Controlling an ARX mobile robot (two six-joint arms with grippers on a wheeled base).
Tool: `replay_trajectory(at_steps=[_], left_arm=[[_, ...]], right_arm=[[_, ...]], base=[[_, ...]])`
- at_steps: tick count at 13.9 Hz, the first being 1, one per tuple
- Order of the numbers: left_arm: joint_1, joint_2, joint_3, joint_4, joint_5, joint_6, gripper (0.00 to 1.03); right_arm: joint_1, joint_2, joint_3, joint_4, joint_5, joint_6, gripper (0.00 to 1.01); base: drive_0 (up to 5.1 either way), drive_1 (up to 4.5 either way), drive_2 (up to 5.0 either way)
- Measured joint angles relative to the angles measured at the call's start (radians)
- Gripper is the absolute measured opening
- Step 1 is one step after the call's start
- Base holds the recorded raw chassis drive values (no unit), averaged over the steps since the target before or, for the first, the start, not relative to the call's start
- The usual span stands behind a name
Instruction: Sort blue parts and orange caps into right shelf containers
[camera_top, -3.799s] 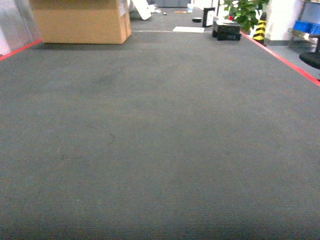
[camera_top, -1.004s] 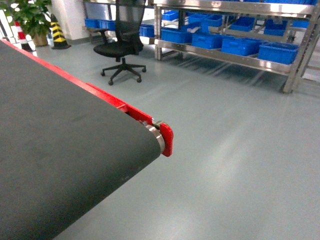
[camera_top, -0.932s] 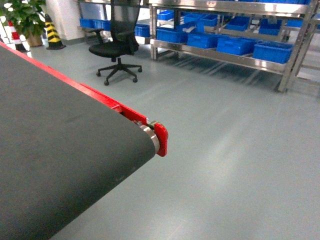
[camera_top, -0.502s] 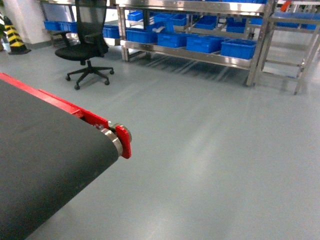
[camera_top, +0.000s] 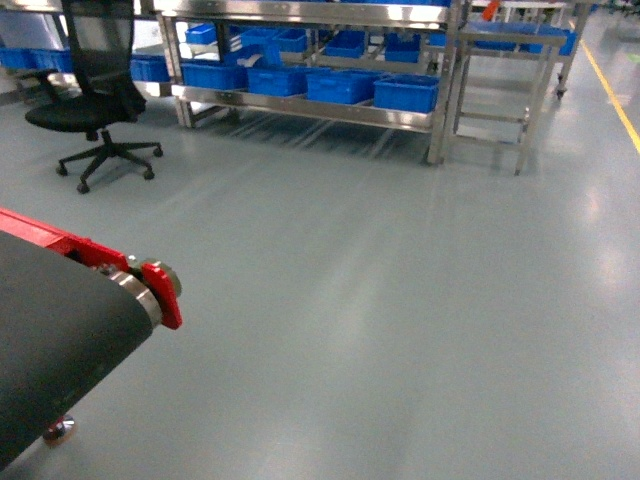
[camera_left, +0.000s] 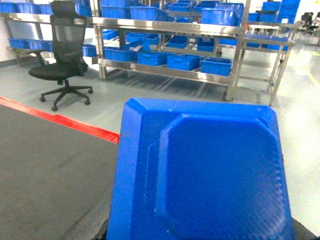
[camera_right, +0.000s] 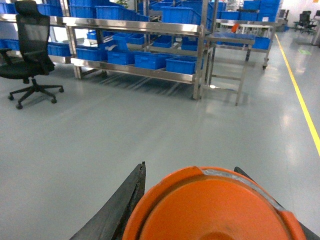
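In the left wrist view a large blue part (camera_left: 200, 175) with a raised square panel fills the lower frame, held close over the belt edge. It hides my left gripper's fingers. My right gripper (camera_right: 190, 167) is shut on an orange cap (camera_right: 215, 210), whose round rim sits between the two black fingers (camera_right: 125, 200). The right shelf containers (camera_top: 405, 92) are bright-blue crates lined along a steel shelf's low tier, across the grey floor. They also show in the wrist views as crates (camera_left: 216, 66) and crates (camera_right: 181, 64). Neither gripper appears in the head view.
The dark conveyor belt (camera_top: 60, 330) ends at a red end plate (camera_top: 165, 295) at the lower left. A black office chair (camera_top: 95, 100) stands left of the shelf. A smaller steel rack (camera_top: 500, 70) stands right of it. A yellow floor line (camera_top: 615, 90) runs along the far right.
The head view has swung to the right. The belt end slid toward the lower left, the chair moved to the far left, and the shelf with blue crates shifted left and into fuller view.
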Motion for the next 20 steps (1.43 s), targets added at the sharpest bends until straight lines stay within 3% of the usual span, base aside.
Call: replay_trajectory(at_steps=[20], left_arm=[[-0.002,0.0,0.0,-0.001,0.003,0.0,0.44]], right_arm=[[-0.001,0.0,0.0,-0.001,0.001,0.0,0.45]], base=[[-1.7,-1.72,-1.7]])
